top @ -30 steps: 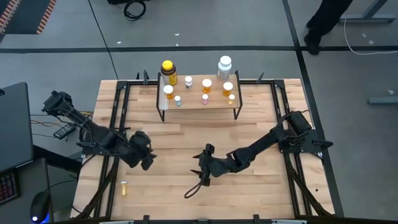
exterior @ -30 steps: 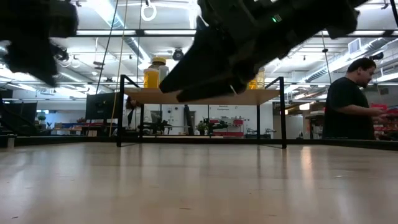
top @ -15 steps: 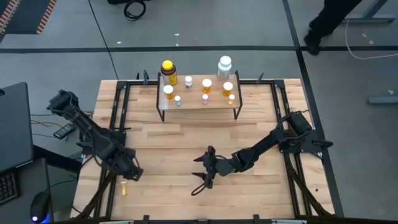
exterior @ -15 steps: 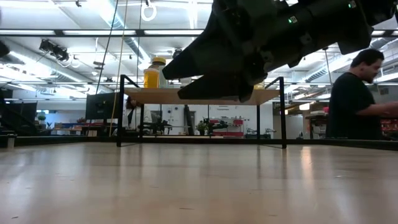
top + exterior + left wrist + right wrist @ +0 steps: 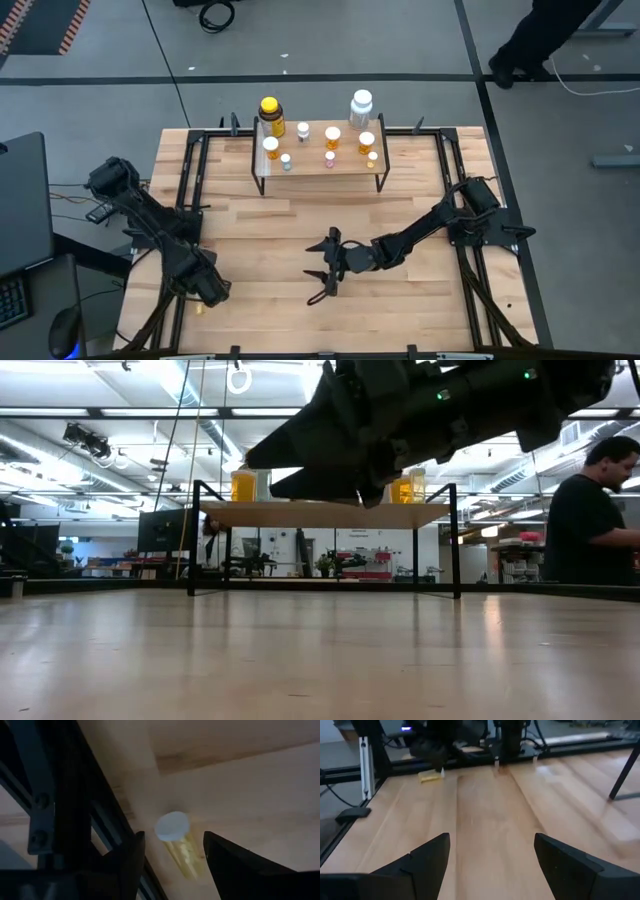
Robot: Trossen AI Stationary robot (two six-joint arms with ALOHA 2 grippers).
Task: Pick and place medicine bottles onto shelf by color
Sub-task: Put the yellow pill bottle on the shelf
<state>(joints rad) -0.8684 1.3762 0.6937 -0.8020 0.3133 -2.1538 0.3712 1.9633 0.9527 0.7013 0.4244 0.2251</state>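
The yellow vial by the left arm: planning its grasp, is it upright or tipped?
Tipped: the yellow vial lies lengthwise on the table.

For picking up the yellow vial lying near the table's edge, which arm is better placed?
Left. Its end effector hovers open directly over the lying yellow vial. The right end effector, open too, is mid-table, far away.

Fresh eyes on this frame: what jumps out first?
The shelf at the table's far edge, already carrying a cluster of bottles, with a big yellow bottle at its left end and a big white bottle toward its right. Next, the left gripper low at the near-left edge, open over a lone yellow vial lying on its side. The right gripper hangs open and empty mid-table.
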